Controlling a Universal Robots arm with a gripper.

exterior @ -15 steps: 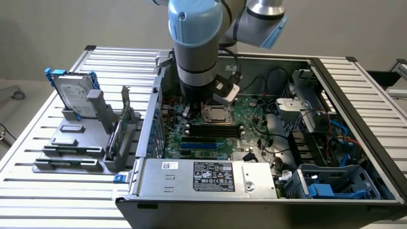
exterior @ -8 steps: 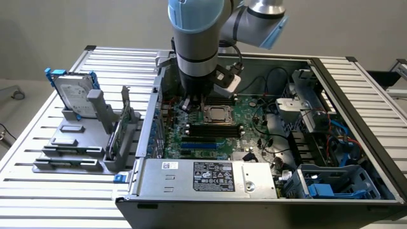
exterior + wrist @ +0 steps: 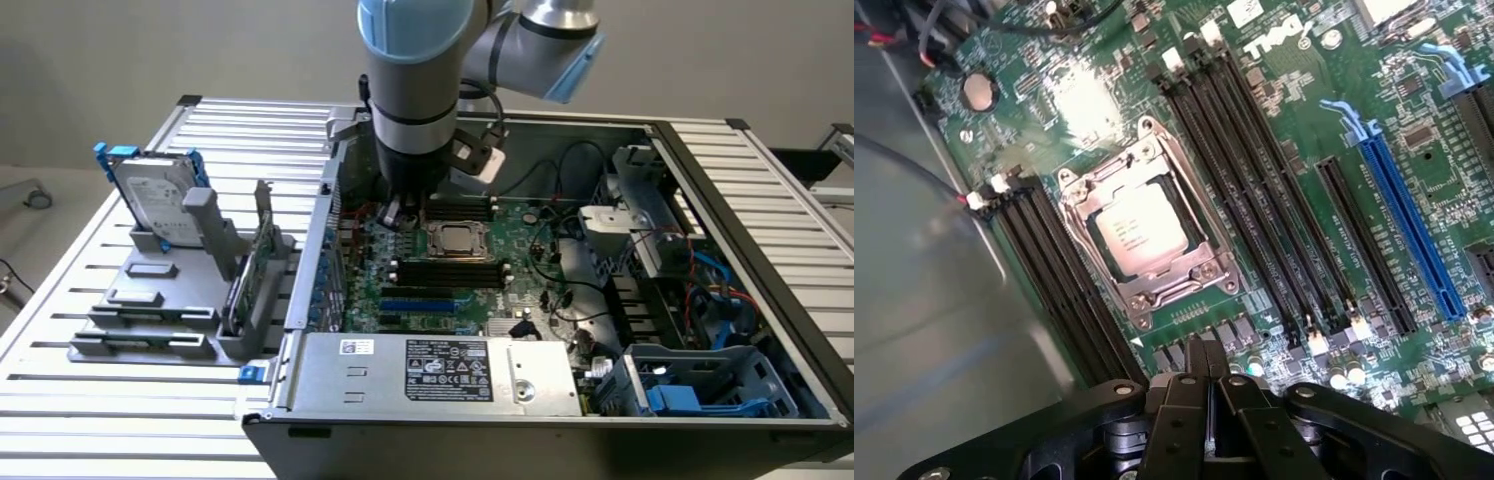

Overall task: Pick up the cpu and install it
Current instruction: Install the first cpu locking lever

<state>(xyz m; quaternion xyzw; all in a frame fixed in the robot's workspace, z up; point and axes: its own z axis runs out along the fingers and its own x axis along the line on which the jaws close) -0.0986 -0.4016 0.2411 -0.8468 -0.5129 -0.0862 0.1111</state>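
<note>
Exterior view
Arm: reaches down into the open computer case, gripper just beside the socket, on the exterior view's left of it.
Surface: slatted surface carries a hard drive in a stand.

Wrist view
cpu: sits flat inside the socket's metal frame on the motherboard.
Fingers: pressed together, holding nothing, apart from the chip.
Step (judged): placement looks done; arm near socket.
Next move calls for: securing the frame, should it be unlatched; cannot tell.
</note>
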